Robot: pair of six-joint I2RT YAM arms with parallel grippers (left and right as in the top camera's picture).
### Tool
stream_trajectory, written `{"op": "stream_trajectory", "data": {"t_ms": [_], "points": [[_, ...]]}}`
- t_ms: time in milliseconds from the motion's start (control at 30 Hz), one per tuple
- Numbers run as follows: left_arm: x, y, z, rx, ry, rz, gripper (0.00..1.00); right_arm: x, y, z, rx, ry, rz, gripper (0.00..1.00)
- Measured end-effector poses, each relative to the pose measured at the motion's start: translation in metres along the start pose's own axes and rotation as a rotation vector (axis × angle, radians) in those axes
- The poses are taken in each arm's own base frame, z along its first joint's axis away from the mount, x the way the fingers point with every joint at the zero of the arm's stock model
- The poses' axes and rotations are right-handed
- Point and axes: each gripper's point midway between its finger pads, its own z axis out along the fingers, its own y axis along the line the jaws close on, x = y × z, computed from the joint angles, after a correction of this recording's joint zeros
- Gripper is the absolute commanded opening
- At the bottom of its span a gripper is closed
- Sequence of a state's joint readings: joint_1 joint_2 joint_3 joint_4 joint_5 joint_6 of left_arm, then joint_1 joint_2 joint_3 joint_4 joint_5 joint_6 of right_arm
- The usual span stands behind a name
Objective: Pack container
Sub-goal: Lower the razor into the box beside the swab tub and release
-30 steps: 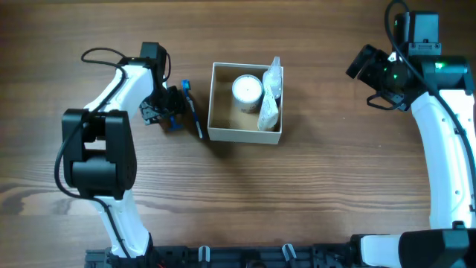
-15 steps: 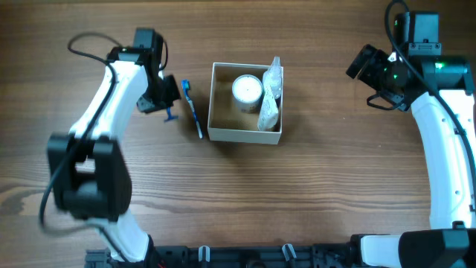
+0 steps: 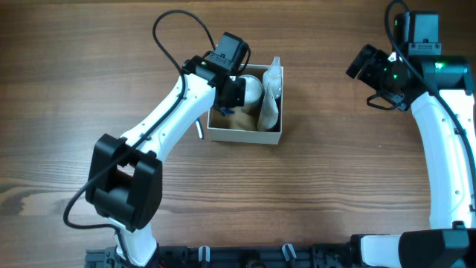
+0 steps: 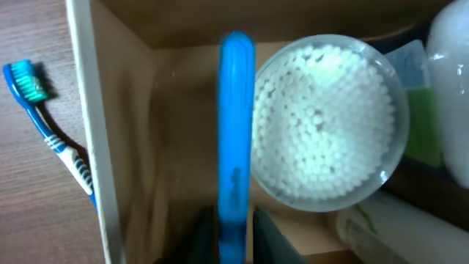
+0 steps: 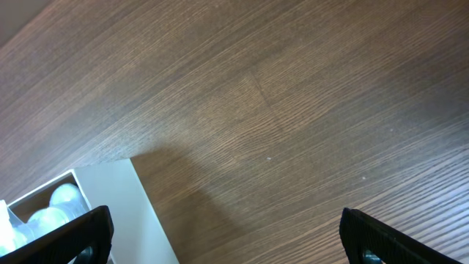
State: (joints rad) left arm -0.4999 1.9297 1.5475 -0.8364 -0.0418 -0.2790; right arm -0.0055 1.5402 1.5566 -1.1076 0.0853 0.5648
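The container is a square white box with a tan inside, at the table's middle; its wall also shows in the left wrist view. My left gripper hovers over its left half, shut on a long blue item that points into the box. A round clear-lidded jar of cotton swabs lies in the box beside it, partly hidden in the overhead view. My right gripper is open and empty, far right of the box.
A blue and white toothbrush lies on the table just outside the box's left wall; the arm hides most of it from above. A clear bag of toiletries leans along the box's right side. The box corner shows in the right wrist view.
My left arm has swung right, from the table left of the box to above the box, carrying the blue item. The toothbrush stayed on the table. The right arm has not moved.
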Motion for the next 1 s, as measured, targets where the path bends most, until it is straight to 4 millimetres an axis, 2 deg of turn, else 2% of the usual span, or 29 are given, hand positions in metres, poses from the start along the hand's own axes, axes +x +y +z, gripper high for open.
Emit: {"op": "stream_trajectory", "data": {"t_ms": [100, 233, 267, 333, 367, 400, 433, 467, 633, 700, 767, 800, 967, 1000], "points": [[-0.001, 0.009, -0.005, -0.01, 0.0, -0.013, 0.75, 0.0, 0.0, 0.0, 0.0, 0.0, 0.0, 1.0], [-0.019, 0.027, -0.048, 0.002, -0.093, -0.071, 0.77, 0.0, 0.0, 0.0, 0.0, 0.0, 0.0, 1.0], [-0.027, 0.047, -0.062, -0.016, -0.123, -0.118, 0.78, 0.0, 0.0, 0.0, 0.0, 0.0, 0.0, 1.0], [-0.032, 0.076, -0.064, -0.047, -0.127, -0.195, 0.78, 0.0, 0.0, 0.0, 0.0, 0.0, 0.0, 1.0], [-0.03, 0.088, -0.06, -0.063, -0.11, -0.234, 0.77, 0.0, 0.0, 0.0, 0.0, 0.0, 0.0, 1.0], [-0.026, 0.112, -0.049, -0.09, -0.076, -0.307, 0.74, 0.0, 0.0, 0.0, 0.0, 0.0, 0.0, 1.0], [-0.023, 0.126, -0.038, -0.104, -0.047, -0.346, 0.69, 0.0, 0.0, 0.0, 0.0, 0.0, 0.0, 1.0], [-0.016, 0.137, -0.022, -0.107, 0.002, -0.384, 0.68, 0.0, 0.0, 0.0, 0.0, 0.0, 0.0, 1.0], [0.028, 0.135, 0.062, -0.076, 0.252, -0.432, 0.66, 0.0, 0.0, 0.0, 0.0, 0.0, 0.0, 1.0], [0.036, 0.135, 0.076, -0.074, 0.29, -0.439, 0.58, 0.0, 0.0, 0.0, 0.0, -0.001, 0.0, 1.0], [0.035, 0.134, 0.077, -0.068, 0.287, -0.441, 0.31, 0.0, 0.0, 0.0, 0.0, 0.0, 0.0, 1.0], [0.035, 0.133, 0.077, -0.065, 0.287, -0.444, 0.22, 0.0, 0.0, 0.0, 0.0, 0.0, 0.0, 1.0], [0.039, 0.133, 0.077, -0.07, 0.305, -0.454, 0.18, 0.0, 0.0, 0.0, 0.0, 0.0, 0.0, 1.0], [0.04, 0.133, 0.074, -0.072, 0.311, -0.454, 0.14, 0.0, 0.0, 0.0, 0.0, 0.0, 0.0, 1.0]]}}
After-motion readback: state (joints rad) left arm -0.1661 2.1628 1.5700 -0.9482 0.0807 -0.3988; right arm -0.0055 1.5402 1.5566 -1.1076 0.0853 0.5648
